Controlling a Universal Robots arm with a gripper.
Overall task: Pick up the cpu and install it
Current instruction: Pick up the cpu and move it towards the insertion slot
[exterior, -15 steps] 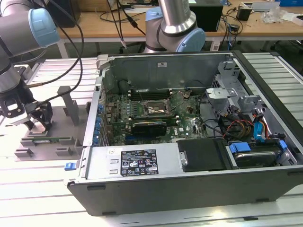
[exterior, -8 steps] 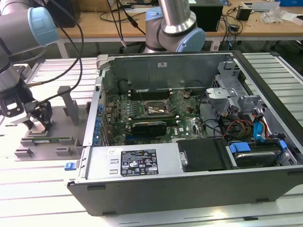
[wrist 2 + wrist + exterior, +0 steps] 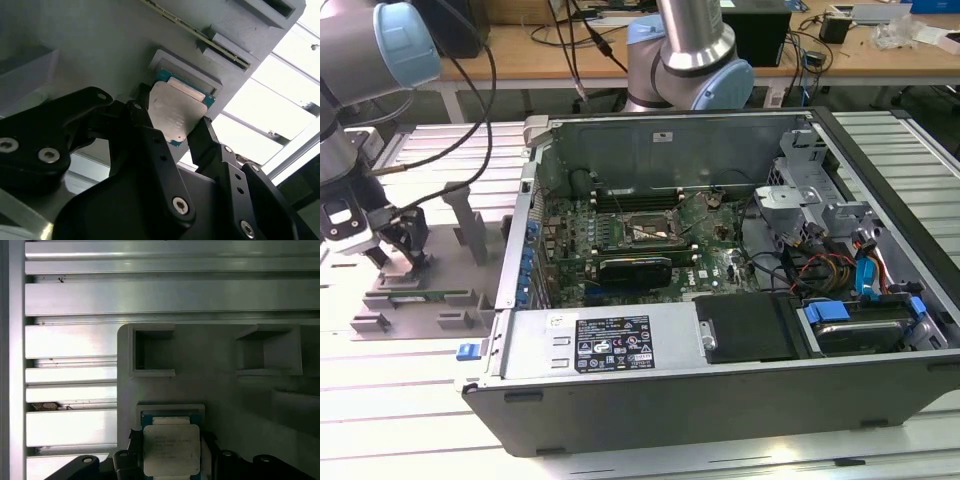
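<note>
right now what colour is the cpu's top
The cpu top is silvery-grey with a teal rim; best in the second wrist view.

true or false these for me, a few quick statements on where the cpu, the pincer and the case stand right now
1. The cpu sits in the motherboard socket. False: it is at the pincer, by the grey fixture outside the case.
2. The case lies open, its motherboard exposed. True.
3. The pincer is inside the case. False: it is outside, toward the exterior view's left.
4. The cpu's silvery top faces both wrist cameras. True.
</note>
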